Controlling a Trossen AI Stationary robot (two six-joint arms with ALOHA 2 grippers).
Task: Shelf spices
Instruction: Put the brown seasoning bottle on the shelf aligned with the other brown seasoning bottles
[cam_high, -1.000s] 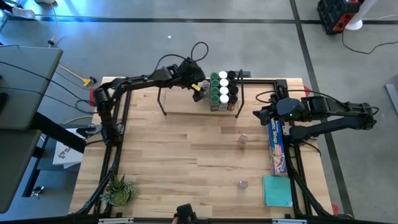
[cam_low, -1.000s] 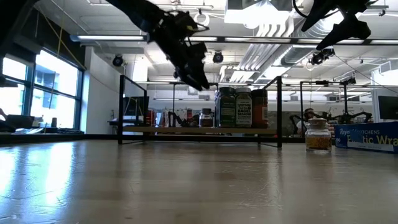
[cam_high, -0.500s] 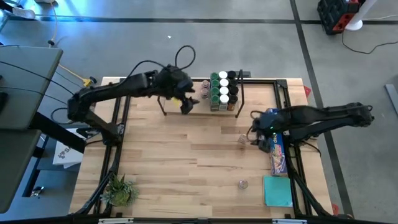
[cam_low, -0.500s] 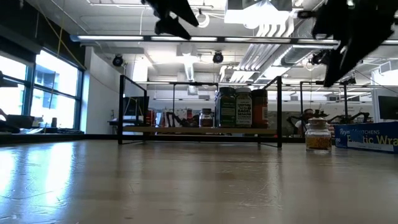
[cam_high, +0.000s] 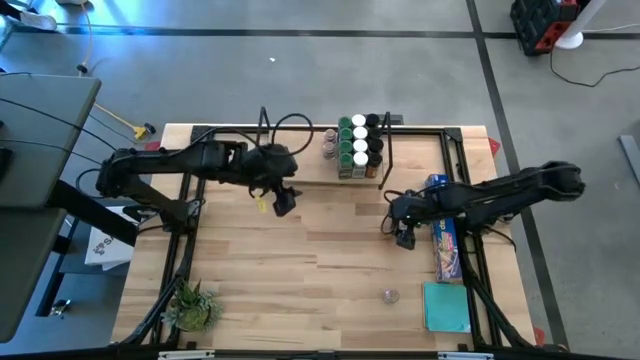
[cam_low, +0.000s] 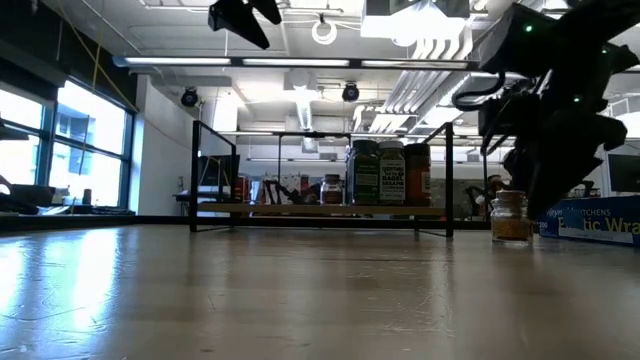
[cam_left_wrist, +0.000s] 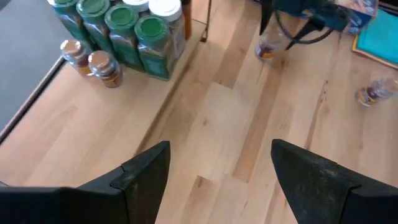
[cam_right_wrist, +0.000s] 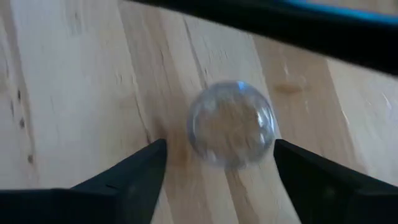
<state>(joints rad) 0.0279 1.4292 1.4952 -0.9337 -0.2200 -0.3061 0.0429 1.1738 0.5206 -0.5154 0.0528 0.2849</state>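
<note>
The shelf (cam_high: 300, 172) stands along the table's far edge, with a block of green-, white- and dark-lidded spice jars (cam_high: 359, 146) at its right end and small brown jars (cam_left_wrist: 90, 57) beside them. A clear-lidded jar (cam_right_wrist: 231, 122) stands upright on the table (cam_low: 511, 216). My right gripper (cam_right_wrist: 219, 144) hangs open just above it, pointing steeply down, a finger to either side and neither touching. My left gripper (cam_high: 283, 200) is open and holds nothing, high above the table in front of the shelf's left half (cam_low: 240, 14).
Another small jar (cam_high: 390, 295) sits on the table nearer the front. A long blue plastic-wrap box (cam_high: 446, 238) and a teal pad (cam_high: 445, 306) lie by the right edge, close to my right arm. A small green plant (cam_high: 193, 306) is at the near left corner.
My left gripper has drawn back from the jars on the shelf, rising and going toward the table's left and near edges. My right gripper has come down toward the clear-lidded jar, moving left and nearer, and has rolled about its own line. No jar has moved.
</note>
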